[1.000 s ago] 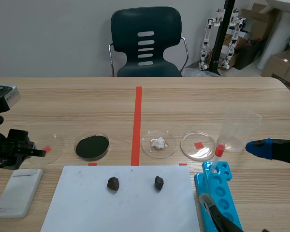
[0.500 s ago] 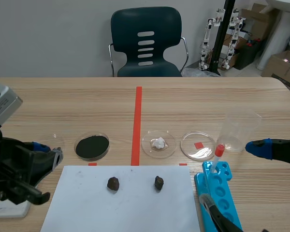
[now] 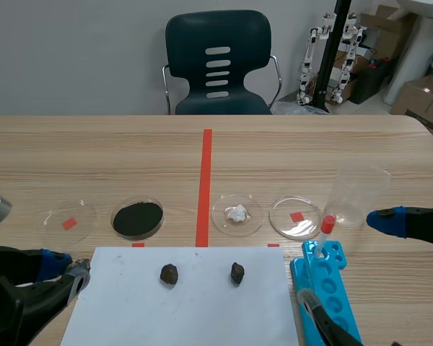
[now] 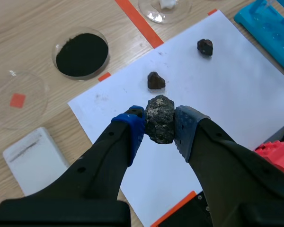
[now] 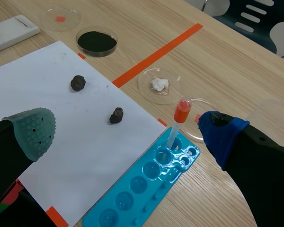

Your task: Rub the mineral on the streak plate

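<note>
Starting with the scene view: the left hand is held well above the table by the far-left corner of the paper sheet on the worktop. The streak plate cannot be seen here; the left arm probably covers it. Risk: a descent planned from this view alone may miss the plate and strike wood or paper.

Left wrist view: the left hand pinches the mineral between its two pads, over the paper's edge. The streak plate, a white slab, lies on bare wood near the paper, off to one side of the hand and not under it. Risks:
- The pads hold the mineral around its middle, and its surface is rough and uneven. Sideways rubbing force could turn it or work it out of the pinch.
- The plate looks unfixed. Heavy pressure may push it along instead of leaving a streak.
- Too light a contact would leave no mark.
- An overshoot could knock the loose stones or the powder dish ahead.

Right wrist view: the right hand is spread wide, holding nothing, above the blue rack with its capped tube. Risk: any lowering could tip the tube.
</note>
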